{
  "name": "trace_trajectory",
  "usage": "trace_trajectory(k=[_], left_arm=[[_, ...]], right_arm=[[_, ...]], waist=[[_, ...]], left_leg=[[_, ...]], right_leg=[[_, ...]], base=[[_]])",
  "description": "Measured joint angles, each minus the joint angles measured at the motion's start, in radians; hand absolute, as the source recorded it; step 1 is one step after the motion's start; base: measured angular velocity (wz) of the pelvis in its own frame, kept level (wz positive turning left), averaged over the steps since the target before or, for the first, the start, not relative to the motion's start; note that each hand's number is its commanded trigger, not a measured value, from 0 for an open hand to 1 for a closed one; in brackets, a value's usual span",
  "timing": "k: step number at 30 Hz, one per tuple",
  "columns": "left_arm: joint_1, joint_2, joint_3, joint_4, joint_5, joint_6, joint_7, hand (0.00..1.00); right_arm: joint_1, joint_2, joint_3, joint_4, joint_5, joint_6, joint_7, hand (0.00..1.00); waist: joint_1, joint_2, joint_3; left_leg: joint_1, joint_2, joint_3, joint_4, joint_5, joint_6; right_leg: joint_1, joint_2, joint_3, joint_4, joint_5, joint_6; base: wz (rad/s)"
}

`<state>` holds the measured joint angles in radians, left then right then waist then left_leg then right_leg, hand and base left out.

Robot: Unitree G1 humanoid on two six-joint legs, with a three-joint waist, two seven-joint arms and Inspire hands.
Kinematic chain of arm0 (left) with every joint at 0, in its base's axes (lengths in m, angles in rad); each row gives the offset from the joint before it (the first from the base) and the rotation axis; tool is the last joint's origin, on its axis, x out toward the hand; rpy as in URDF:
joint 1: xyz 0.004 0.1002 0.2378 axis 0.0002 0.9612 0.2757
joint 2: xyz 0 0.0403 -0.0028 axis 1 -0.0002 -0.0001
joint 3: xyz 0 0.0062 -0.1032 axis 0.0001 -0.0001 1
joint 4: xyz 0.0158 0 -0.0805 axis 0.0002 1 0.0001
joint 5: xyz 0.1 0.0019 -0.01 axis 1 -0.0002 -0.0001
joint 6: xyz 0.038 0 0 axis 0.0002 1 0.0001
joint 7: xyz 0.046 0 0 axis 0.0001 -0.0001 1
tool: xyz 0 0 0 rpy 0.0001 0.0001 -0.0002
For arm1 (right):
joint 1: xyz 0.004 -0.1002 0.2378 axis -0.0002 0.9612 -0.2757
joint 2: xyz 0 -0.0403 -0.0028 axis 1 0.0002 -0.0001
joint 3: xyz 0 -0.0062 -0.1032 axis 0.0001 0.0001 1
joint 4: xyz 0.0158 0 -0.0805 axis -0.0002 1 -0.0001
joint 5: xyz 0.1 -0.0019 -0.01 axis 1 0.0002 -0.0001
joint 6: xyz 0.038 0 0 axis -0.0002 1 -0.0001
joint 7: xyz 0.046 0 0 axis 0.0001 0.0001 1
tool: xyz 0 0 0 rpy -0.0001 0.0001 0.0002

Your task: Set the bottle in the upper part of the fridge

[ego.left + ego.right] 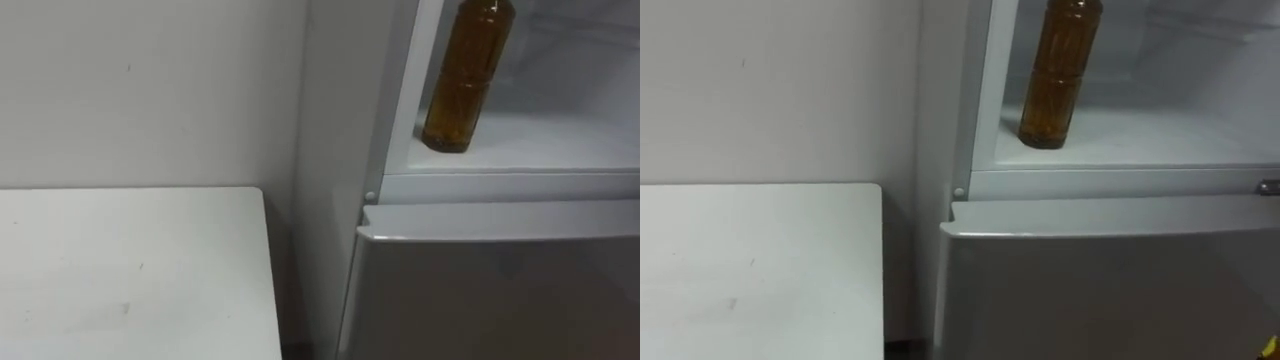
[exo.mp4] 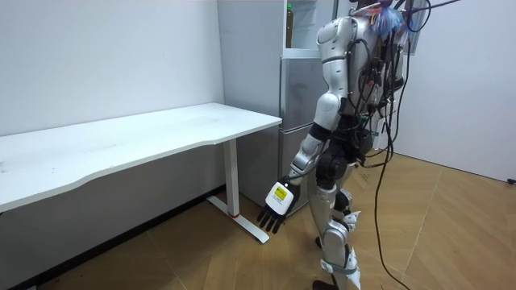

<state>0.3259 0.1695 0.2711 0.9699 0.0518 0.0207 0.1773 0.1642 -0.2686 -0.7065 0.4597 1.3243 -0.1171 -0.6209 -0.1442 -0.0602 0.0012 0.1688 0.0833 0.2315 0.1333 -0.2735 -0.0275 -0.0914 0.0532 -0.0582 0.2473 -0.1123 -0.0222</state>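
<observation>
I am standing close in front of the fridge [image 2: 300, 89], with the white table [image 1: 130, 270] at my left side, its corner lying just beside the fridge's side wall. My left arm is hanging down along my body in the room view, slightly bent at the elbow, and my left hand [image 2: 276, 206] is hanging low beside my leg, near the table's leg, with its back turned toward the room camera. Its fingers are pointing down at the floor, loose and spread apart, and they are holding nothing. The bottle [image 1: 463, 80] is not in that hand: it is standing upright inside the open upper compartment [image 1: 560, 140], on the white floor of that compartment, close to its left wall and near its front edge. It is showing amber liquid through clear sides, and its cap is cut off at the top of my eye views. Nothing is touching it. It is sitting well above and apart from my left hand. Below the compartment, the lower door [image 1: 500, 295] is lying closed and grey.
</observation>
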Motion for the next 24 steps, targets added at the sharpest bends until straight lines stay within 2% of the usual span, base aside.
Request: trace_trajectory(k=[4, 8, 13, 19, 24], left_arm=[[0.012, 0.000, 0.000, -0.048, 0.001, 0.002, -0.013, 0.00], [0.018, 0.000, 0.000, -0.048, 0.001, 0.002, -0.015, 0.00], [0.025, -0.001, 0.001, -0.048, 0.022, 0.002, -0.015, 0.00], [0.028, -0.001, -0.001, -0.048, 0.028, 0.002, -0.015, 0.00], [0.036, -0.002, 0.001, -0.046, 0.029, 0.004, -0.015, 0.00]], right_arm=[[-0.001, -0.016, -0.027, -0.071, -0.015, -0.021, -0.086, 0.00], [-0.028, -0.031, -0.033, -0.080, -0.079, -0.025, -0.143, 0.00], [-0.031, -0.051, -0.034, -0.100, -0.162, -0.025, -0.176, 0.00], [-0.042, -0.065, -0.044, -0.202, -0.167, -0.035, -0.218, 0.00], [-0.075, -0.086, -0.067, -0.305, -0.304, -0.034, -0.250, 0.00]], waist=[[-0.001, -0.004, -0.0017], [-0.013, -0.008, -0.0022], [-0.015, -0.014, -0.0021], [-0.017, -0.027, -0.0019], [-0.019, -0.031, -0.0023]], left_leg=[[0.000, 0.000, 0.000, 0.000, 0.000, 0.000], [0.000, -0.001, 0.002, 0.002, 0.000, 0.000], [-0.002, -0.002, 0.010, 0.002, 0.000, 0.000], [-0.003, -0.003, 0.014, 0.002, 0.001, 0.000], [-0.001, -0.005, 0.012, 0.003, 0.001, 0.000]], right_leg=[[-0.001, 0.000, 0.000, 0.000, 0.000, 0.000], [-0.002, 0.000, 0.001, 0.003, 0.000, 0.000], [-0.016, -0.002, 0.002, 0.013, -0.007, -0.002], [-0.024, -0.003, 0.002, 0.023, -0.011, -0.003], [-0.023, -0.006, 0.000, 0.027, -0.014, -0.003]], base=[[0.00], [-0.01], [-0.04], [-0.01], [0.01]])
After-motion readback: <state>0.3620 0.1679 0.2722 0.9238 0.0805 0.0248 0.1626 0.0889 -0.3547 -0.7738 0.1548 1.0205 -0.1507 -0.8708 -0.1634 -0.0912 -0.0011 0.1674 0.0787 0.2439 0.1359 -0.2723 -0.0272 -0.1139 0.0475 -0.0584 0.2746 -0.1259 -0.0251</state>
